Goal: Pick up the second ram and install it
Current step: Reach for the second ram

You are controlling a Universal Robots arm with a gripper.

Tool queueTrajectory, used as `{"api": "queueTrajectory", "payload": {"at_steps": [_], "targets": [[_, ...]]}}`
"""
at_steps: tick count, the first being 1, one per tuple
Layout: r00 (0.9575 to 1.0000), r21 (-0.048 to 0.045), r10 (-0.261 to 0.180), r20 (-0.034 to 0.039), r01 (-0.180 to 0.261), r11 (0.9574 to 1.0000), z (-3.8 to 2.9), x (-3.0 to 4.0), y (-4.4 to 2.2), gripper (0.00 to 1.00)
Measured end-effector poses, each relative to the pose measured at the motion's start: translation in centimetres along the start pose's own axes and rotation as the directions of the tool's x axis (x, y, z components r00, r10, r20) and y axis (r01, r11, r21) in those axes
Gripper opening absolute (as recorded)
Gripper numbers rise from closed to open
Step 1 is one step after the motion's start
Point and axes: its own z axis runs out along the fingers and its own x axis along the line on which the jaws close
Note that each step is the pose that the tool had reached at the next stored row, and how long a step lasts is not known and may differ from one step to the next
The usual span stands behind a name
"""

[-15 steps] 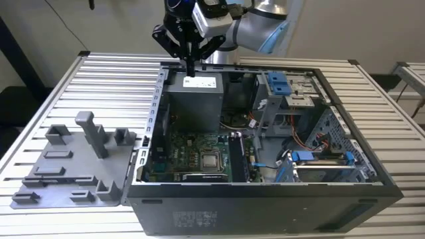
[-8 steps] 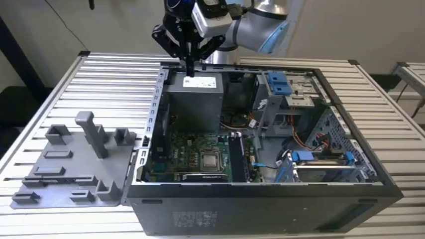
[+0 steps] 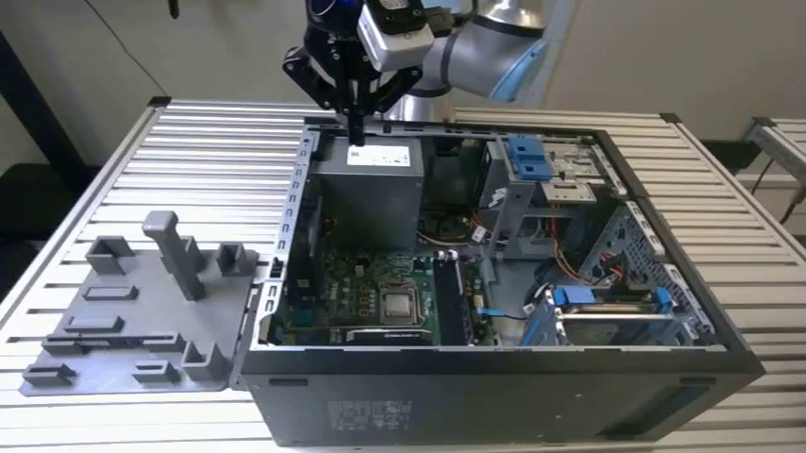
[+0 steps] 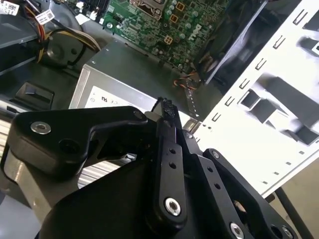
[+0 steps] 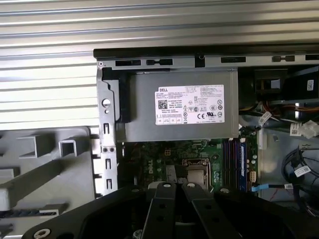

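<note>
The jaws (image 3: 357,130) are pressed together with nothing showing between them; in the second wrist view the two black fingers (image 4: 168,130) meet at a narrow tip above the white label on the power supply (image 3: 365,184). They hang over the back edge of the open computer case (image 3: 297,203), just above that grey power supply and touching nothing. From there the silver arm (image 3: 489,45) goes up and off toward the exterior view's right. Inside the case, below the power supply in the exterior view, lies the green motherboard (image 3: 346,288) with its square processor socket (image 3: 400,304). Beside the socket, toward the exterior view's right, run the long dark memory slots (image 3: 446,294). Farther right sit the drive cages with bright-blue clips (image 3: 530,157). The case rests on a slatted metal counter (image 3: 189,142). To the exterior view's left of the case, touching its side, lies a grey moulded holder (image 3: 214,326) with an upright post and several pockets. In the first wrist view a slim dark strip (image 5: 30,212) lies edge-on in this holder. It looks to be the second ram, well apart from the jaws and outside the case, though the strip is too thin to be sure.
</note>
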Motion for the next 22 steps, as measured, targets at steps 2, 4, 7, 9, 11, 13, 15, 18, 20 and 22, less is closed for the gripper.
{"api": "queueTrajectory", "payload": {"at_steps": [2,4,7,9,11,13,15,18,20,22], "targets": [[1.0,0.0,0.0,0.0,0.0,1.0,0.0,0.19,-0.01,0.11],[1.0,0.0,0.0,0.0,0.0,1.0,-0.01,0.41,-0.03,0.11],[1.0,0.0001,0.0,0.0,0.0,1.0,-0.02,0.86,-0.06,0.11],[1.0,0.0,0.0,0.0,0.0,1.0,-0.03,1.15,-0.08,0.11],[1.0,0.0,0.0,0.0,0.0,1.0,-0.03,1.39,-0.1,0.11],[1.0,0.0,0.0,0.0,0.0,1.0,-0.04,1.67,-0.12,0.11],[1.0,0.0,0.0,0.0001,0.0,1.0,-0.04,2.0,-0.14,0.11],[1.0,0.0,0.0,0.0,0.0,1.0,-0.06,2.6,-0.18,0.11],[1.0,0.0,0.0,0.0,0.0,1.0,-0.07,2.99,-0.21,0.11],[1.0,0.0,0.0,0.0,0.0,1.0,-0.07,3.36,-0.24,0.11]]}}
